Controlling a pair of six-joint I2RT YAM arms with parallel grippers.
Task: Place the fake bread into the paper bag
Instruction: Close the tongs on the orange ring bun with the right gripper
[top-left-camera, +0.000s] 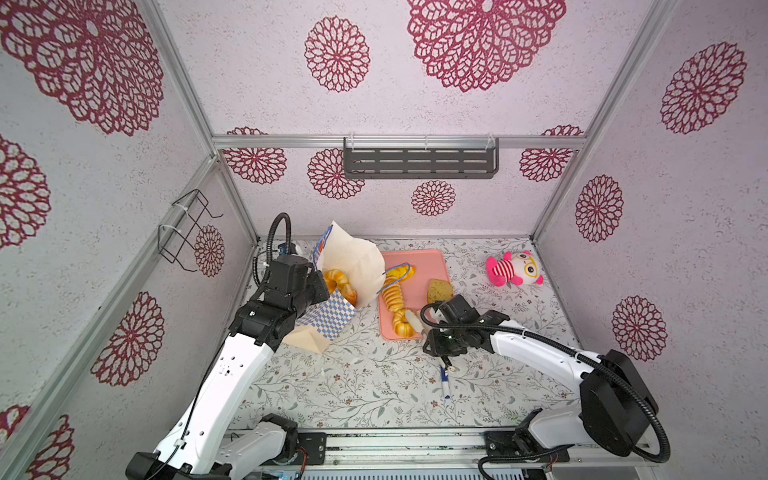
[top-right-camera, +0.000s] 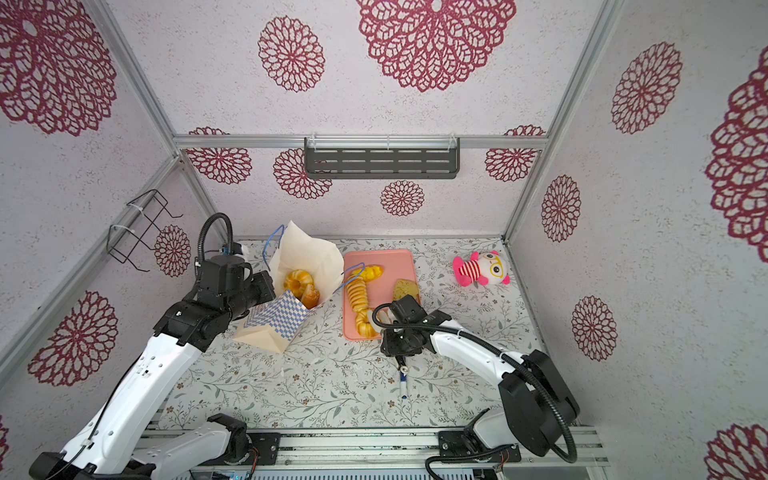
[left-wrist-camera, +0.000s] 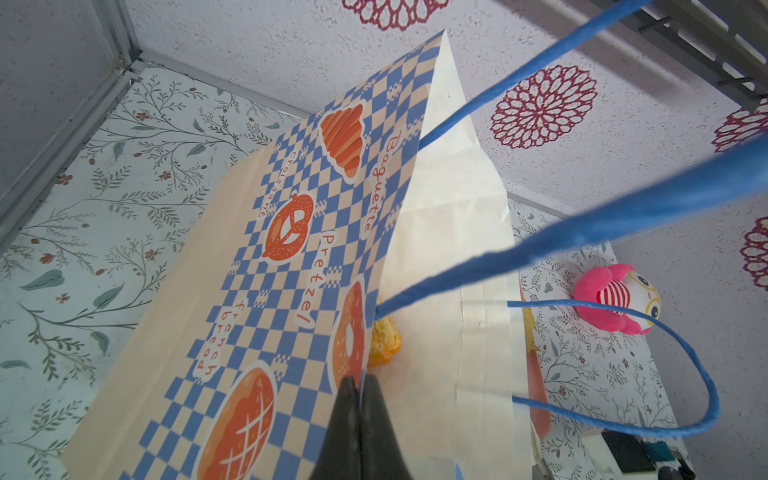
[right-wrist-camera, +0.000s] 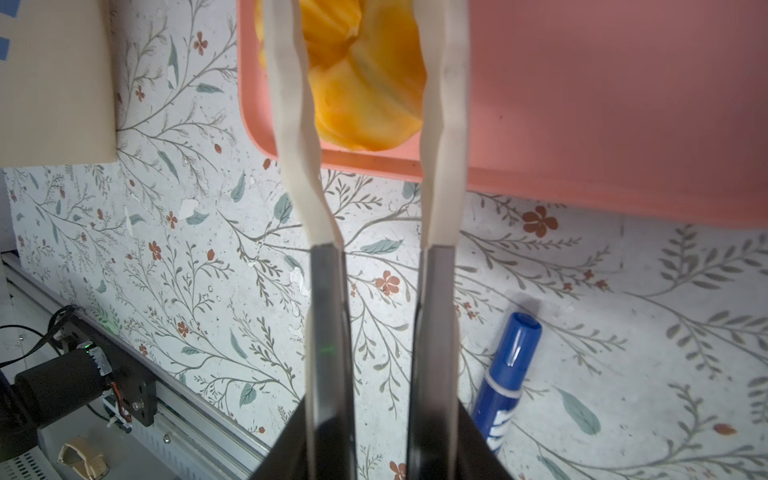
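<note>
1. fake bread (right-wrist-camera: 365, 95): one golden piece lies at the near end of the pink tray (top-left-camera: 432, 262), right between the right fingers (right-wrist-camera: 291, 104), with one white finger on each side.
2. both of those fingers look like they touch its sides in the right wrist view. The piece lies flat on the tray though, so I honestly cannot tell if they're squeezing it or just flanking it.
3. past those fingertips, further along the tray, there's a long ridged loaf (top-left-camera: 390, 295) and then a yellow pastry (top-left-camera: 402, 272). A brownish wedge (top-left-camera: 439, 291) sits off to one side of the right fingers.
4. the left fingers (left-wrist-camera: 349, 415) are clenched on the rim of the paper bag (top-left-camera: 328, 320), with the blue-checked wall pinched between them.
5. the bag's mouth gapes open. Just beyond the left fingers, inside the bag, sit a ring cake (top-left-camera: 336, 279) and a browner bun (top-left-camera: 351, 296).
6. the blue cord handles (left-wrist-camera: 582, 232): one rises right beside the left fingers, the other loops out from the far wall towards the tray.
7. other stuff: a blue marker (right-wrist-camera: 507, 374) lies on the floral bench (top-left-camera: 353, 386) just behind the right fingers, near their base. A pink striped plush toy (top-left-camera: 515, 269) sits well apart from both sets of fingers.
</note>
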